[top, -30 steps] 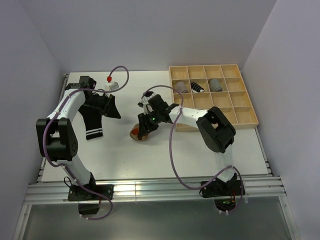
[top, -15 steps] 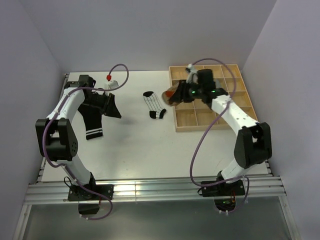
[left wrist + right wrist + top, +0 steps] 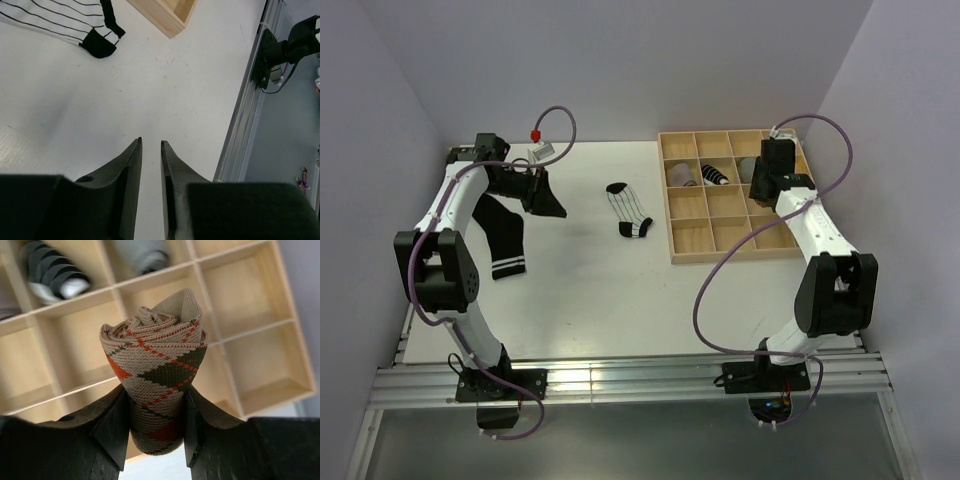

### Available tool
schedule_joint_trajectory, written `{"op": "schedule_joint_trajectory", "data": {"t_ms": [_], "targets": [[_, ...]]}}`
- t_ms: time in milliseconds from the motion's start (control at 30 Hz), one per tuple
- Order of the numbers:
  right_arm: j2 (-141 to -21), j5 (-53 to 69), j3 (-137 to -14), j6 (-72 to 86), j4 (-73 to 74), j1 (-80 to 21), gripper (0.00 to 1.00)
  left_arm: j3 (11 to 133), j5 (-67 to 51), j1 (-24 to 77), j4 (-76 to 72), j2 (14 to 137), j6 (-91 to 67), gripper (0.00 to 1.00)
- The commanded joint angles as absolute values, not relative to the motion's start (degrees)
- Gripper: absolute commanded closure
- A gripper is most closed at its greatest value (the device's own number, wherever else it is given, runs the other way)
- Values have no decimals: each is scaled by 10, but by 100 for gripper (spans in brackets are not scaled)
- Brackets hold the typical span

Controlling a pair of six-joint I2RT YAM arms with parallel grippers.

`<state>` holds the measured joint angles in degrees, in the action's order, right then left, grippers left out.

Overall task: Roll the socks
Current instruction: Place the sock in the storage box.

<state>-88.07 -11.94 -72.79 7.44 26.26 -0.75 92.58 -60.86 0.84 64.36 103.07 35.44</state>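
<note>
I see the diamond sock as ribbed knit cloth, soft and matt. The tray is pale bare wood, smooth. The table looks matt white, faintly speckled. Left gripper: matt black plastic.

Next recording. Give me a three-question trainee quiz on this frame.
1. True or false: the left gripper is holding a sock.
2. What does the right gripper hold? A) nothing B) a rolled brown-orange diamond-patterned sock C) a wooden block
3. How many compartments of the light wooden grid tray contain rolled socks?
Key: 1 false, its jaws are empty; 2 B; 3 three.
</note>
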Motion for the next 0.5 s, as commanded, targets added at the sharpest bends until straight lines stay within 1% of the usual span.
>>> {"op": "schedule_joint_trajectory", "data": {"t_ms": [0, 67, 233, 467], "targets": [[-918, -263, -741, 35, 242, -8, 100, 963, -655, 8, 656, 1053, 381, 73], [-945, -296, -746, 20, 237, -7, 100, 981, -666, 8, 675, 1070, 397, 73], [-992, -317, -752, 7, 219, -6, 100, 1005, -677, 8, 706, 1083, 431, 73], [-1049, -337, -790, 6, 212, -6, 100, 987, -654, 8, 674, 1075, 418, 72]]}}
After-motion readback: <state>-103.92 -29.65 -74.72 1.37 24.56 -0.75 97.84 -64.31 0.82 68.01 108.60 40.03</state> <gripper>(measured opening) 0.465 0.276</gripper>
